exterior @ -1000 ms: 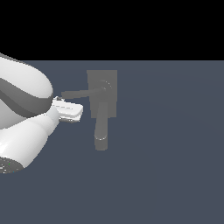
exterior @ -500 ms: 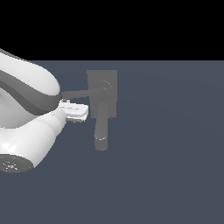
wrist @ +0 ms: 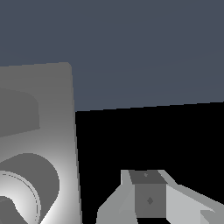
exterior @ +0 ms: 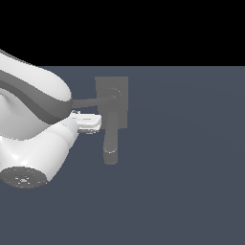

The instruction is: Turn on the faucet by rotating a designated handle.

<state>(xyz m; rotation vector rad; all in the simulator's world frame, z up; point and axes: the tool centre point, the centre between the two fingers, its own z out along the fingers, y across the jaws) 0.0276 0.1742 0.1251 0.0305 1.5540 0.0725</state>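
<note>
exterior view: my white gripper has edged toward the exterior view's right since a second ago and now lies just below the thin straight grey lever handle of the small matte grey faucet, beside its thick spout. whether i touch the handle i cannot tell; it looks unturned. wrist view: the flat grey back plate fills one side, and one grey fingertip shows. whether my jaws are apart or closed, i cannot tell. judged: approach nearly complete, rotation not yet begun.
</note>
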